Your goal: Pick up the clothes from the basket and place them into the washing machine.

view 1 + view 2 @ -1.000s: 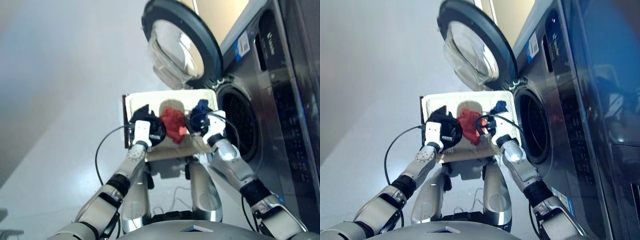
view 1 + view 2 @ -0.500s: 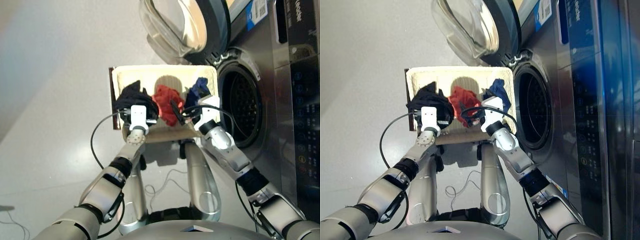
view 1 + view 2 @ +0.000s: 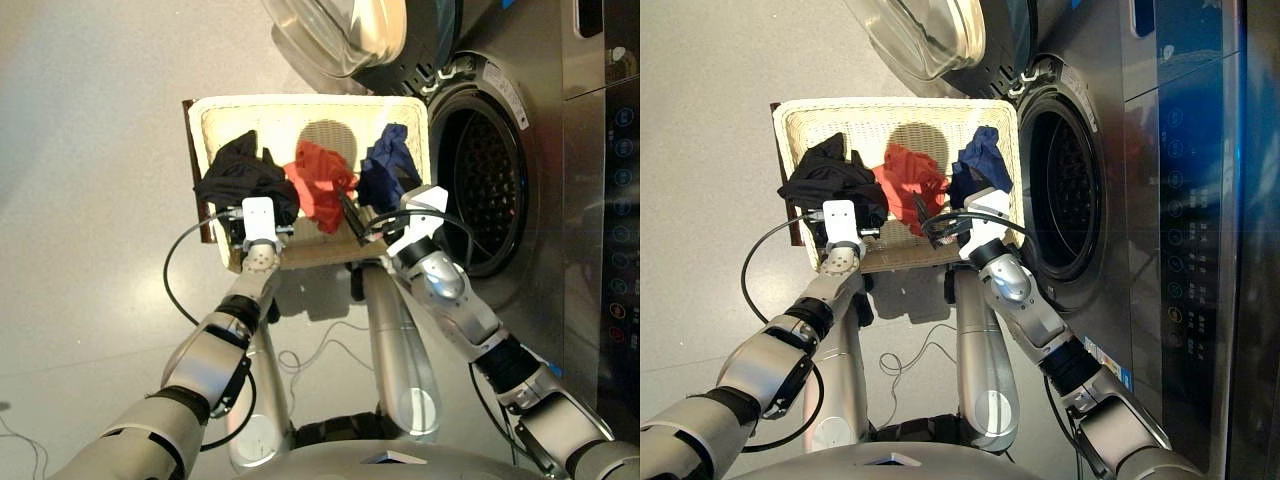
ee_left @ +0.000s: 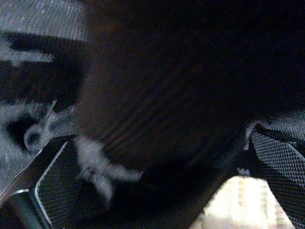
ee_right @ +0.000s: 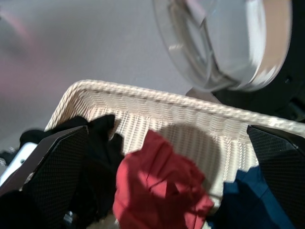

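**Robot reaches into laundry tray beside open washer**

The washing machine [image 3: 530, 150], dark grey, fills the 3 o'clock side of the head view, its porthole showing the perforated steel drum [image 3: 487, 180]. Its round glass-bowled door [image 3: 350, 30] stands swung open at 12 o'clock, above the far rim of the basket [image 3: 300, 102].

The cream-white woven basket sits on the grey floor [image 3: 90, 300] just beside the porthole, its right wall close to the drum's opening. All three clothes lie inside it in a row: the black garment [image 3: 240, 175] toward 9 o'clock, the red-orange garment [image 3: 318, 185] in the middle, and the navy blue garment [image 3: 388, 165] toward 3 o'clock, nearest the machine. The red-orange piece touches both neighbours.

The left gripper [image 4: 152, 191] is at the basket's near edge with the black garment against it. From the wrist, dark cloth fills nearly the whole view and lies between the two mesh-faced fingers [image 4: 57, 191], which stand apart on either side of it; whether they pinch the cloth cannot be told.

The right gripper [image 5: 167, 181] hovers over the near side of the basket between the red-orange and navy pieces. Its fingers [image 5: 57, 167] are spread wide, with nothing between them, and the red-orange garment lies below the gap.

A black cable [image 3: 180, 270] loops from the left wrist.
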Controlling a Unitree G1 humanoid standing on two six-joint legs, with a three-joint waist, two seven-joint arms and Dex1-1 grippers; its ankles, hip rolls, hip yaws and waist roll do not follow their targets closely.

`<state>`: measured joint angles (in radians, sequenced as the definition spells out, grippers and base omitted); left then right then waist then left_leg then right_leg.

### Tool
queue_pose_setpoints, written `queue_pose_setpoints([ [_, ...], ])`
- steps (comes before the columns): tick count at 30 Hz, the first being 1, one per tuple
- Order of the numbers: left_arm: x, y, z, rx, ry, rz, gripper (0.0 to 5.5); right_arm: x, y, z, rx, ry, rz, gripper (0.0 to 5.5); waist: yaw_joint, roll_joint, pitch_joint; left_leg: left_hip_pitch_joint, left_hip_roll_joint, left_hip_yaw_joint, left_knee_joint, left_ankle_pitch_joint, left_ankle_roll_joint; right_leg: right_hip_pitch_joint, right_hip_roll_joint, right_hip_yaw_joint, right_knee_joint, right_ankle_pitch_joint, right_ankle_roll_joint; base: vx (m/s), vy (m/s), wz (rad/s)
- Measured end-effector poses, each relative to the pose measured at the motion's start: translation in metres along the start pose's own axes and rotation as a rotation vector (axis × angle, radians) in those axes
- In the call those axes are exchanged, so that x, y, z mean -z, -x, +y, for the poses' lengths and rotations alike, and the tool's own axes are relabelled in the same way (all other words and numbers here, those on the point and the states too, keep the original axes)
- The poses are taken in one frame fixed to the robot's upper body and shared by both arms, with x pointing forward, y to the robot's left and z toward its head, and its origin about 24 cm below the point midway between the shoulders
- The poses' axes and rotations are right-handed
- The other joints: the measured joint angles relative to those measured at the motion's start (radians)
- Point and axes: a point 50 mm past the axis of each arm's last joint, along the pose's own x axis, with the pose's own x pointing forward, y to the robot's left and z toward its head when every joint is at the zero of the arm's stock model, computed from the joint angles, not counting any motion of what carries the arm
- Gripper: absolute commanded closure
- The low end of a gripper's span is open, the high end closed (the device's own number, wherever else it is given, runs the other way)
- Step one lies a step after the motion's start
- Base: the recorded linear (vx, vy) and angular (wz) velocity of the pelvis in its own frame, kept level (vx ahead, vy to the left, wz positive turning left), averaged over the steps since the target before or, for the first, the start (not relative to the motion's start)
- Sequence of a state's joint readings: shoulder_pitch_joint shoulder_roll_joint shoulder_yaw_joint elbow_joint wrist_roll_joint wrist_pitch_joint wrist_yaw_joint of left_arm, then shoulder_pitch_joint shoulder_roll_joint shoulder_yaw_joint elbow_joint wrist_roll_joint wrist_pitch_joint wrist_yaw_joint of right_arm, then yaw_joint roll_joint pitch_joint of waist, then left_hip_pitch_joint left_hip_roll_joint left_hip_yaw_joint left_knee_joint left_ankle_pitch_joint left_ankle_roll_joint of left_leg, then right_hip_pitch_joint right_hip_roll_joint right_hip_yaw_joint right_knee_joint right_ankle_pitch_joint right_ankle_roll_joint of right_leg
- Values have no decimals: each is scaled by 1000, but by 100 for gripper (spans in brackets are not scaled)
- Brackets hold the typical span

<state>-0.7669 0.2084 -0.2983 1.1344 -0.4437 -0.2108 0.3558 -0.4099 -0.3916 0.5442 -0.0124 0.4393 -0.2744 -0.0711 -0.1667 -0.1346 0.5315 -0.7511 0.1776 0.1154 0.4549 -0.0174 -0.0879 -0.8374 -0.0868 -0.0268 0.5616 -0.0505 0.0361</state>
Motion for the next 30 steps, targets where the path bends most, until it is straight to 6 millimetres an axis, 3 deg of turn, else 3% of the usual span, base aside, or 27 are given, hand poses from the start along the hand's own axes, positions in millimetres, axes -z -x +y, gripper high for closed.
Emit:
queue_pose_setpoints([
  [4,-10,-4,3,-15,9,-17,0,-9,0,2,-26,-10,-46,0,-2,-22,-2,-28,4,-5,16,-4,-2,-23,3,-2,10,0,-2,0,0,0],
  [15,-18,-7,4,-27,29,-34,0,-8,3,0,-33,-2,-34,0,-8,-23,-3,-51,5,-5,21,-7,-1,-46,4,-1,12,-1,-2,0,0,0],
  [16,-19,-7,4,-27,29,-34,47,-8,3,0,-34,0,-33,0,-9,-23,-3,-51,5,-5,20,-7,-1,-46,4,-1,11,-1,-2,0,0,0],
  [17,-19,-7,4,-28,28,-34,339,-8,3,0,-36,1,-33,0,-10,-23,-3,-51,6,-4,19,-7,-2,-46,4,-1,10,-1,-2,0,0,0],
  [18,-19,-7,4,-28,28,-35,481,-8,3,0,-41,1,-33,0,-12,-23,-3,-51,6,-4,19,-7,-2,-46,4,-1,10,-1,-2,0,0,0],
  [19,-19,-8,4,-28,27,-36,550,-8,3,0,-45,1,-33,0,-14,-23,-3,-51,6,-4,19,-8,-2,-46,4,-1,9,-2,-2,0,0,0],
  [22,-21,-8,3,-25,29,-41,550,-9,2,0,-48,2,-35,0,-25,-23,-3,-51,6,-3,19,-8,-2,-46,4,-1,8,-1,-2,0,0,0],
  [30,-17,-6,0,-20,30,-31,550,-7,4,0,-43,0,-27,0,-25,-23,-3,-7,7,6,-20,0,-3,-11,8,1,-17,5,-6,0,0,0],
])
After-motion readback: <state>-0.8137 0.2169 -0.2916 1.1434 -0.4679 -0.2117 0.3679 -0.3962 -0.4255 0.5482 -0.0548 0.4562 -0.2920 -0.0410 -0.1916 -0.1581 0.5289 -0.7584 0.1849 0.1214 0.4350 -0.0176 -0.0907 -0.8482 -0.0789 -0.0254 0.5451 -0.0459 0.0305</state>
